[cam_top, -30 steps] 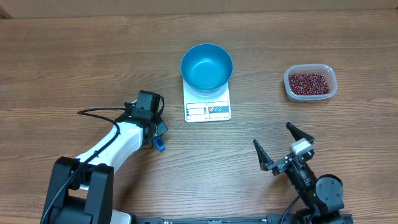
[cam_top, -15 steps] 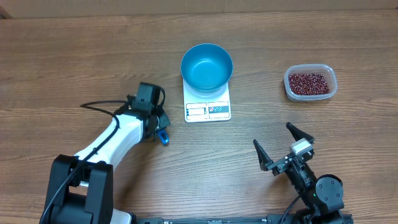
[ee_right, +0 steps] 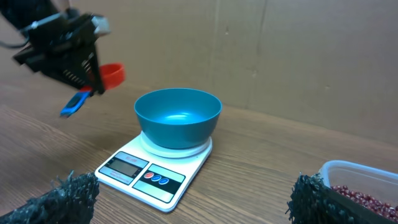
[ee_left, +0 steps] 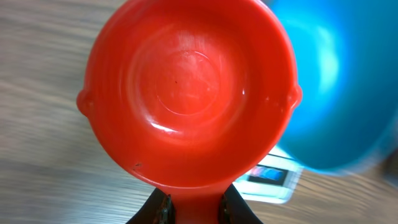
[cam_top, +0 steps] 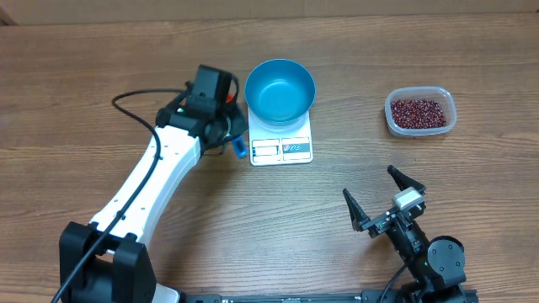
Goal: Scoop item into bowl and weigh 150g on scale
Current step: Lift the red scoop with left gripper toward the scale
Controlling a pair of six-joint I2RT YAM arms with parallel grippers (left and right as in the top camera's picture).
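Observation:
The blue bowl [cam_top: 280, 88] [ee_right: 178, 115] stands empty on the white scale [cam_top: 281, 149] [ee_right: 146, 174]. The item, dark red-brown beans [cam_top: 418, 110] [ee_right: 367, 196], fills a clear tub [cam_top: 392, 123] at the right. My left gripper [cam_top: 224, 118] [ee_left: 193, 208] is shut on the neck of an empty red scoop [ee_left: 186, 93] [ee_right: 112, 74], whose blue handle end [cam_top: 240, 151] points toward me. It hovers just left of the bowl [ee_left: 336, 81], beside the scale [ee_left: 270, 177]. My right gripper [cam_top: 370, 185] [ee_right: 193, 199] rests open near the front edge, holding nothing.
The clear tub [ee_right: 348, 171] sits right of the scale, with bare wood between them. A black cable [cam_top: 139, 97] loops from the left arm over the table. A brown cardboard wall [ee_right: 280, 56] backs the table's far edge.
My left arm has carried the red scoop away from the front and to the right, from mid-table up beside the bowl. The right arm has not moved.

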